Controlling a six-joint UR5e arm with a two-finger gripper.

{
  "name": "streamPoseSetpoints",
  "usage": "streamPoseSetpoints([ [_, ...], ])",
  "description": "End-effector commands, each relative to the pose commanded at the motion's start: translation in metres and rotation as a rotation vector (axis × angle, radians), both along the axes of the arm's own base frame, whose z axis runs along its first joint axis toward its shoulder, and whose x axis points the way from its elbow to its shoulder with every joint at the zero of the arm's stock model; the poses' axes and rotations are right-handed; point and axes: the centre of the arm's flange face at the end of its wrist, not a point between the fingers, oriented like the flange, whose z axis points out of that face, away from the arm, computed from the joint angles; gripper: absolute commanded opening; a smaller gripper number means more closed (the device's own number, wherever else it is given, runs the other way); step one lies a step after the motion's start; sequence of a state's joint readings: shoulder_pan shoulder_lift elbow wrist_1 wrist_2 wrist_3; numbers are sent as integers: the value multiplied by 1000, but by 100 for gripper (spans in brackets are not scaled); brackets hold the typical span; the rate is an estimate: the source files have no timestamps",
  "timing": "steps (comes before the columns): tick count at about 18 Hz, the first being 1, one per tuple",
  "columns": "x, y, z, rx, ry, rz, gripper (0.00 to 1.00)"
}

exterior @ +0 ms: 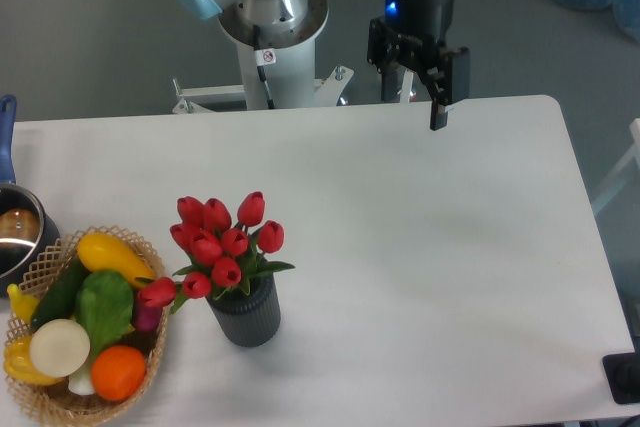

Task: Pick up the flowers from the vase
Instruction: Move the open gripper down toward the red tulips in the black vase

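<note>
The black two-finger gripper (pixel 414 97) is hanging at upper centre-right of the frame, its fingers spread apart and gripping nothing; the bunch of red tulips with green leaves (pixel 222 245) is sitting in the ribbed dark grey cylindrical vase (pixel 246 316) at lower left, beside the woven wicker basket (pixel 150 354)

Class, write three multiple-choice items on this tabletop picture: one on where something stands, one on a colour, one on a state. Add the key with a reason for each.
1. Where does the vase stand?
A. right of the wicker basket
B. inside the basket
C. at the table's far right edge

2. What colour are the flowers?
A. yellow
B. red
C. white

3. What is the gripper doing?
A. clamping the stems
B. lifting the vase
C. hanging empty over the table's far edge

Key: 1 A, the vase sits on bare table beside the basket. 2 B, every bloom is red. 3 C, nothing is between its fingers, and the flowers stand in the vase.
</note>
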State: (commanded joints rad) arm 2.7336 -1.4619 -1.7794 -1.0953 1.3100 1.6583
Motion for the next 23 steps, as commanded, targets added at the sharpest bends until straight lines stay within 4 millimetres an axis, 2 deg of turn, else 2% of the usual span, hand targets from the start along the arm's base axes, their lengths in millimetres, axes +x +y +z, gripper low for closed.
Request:
streamPoseSetpoints([
  [3, 3, 4, -2, 2, -3, -9, 100],
  [6, 13, 4, -18, 2, -41, 6, 100],
  [12, 20, 7, -27, 41, -97, 29, 100],
  [19, 45, 34, -49, 51, -181, -10, 100],
  [23, 53, 43, -57, 55, -244, 52, 100],
])
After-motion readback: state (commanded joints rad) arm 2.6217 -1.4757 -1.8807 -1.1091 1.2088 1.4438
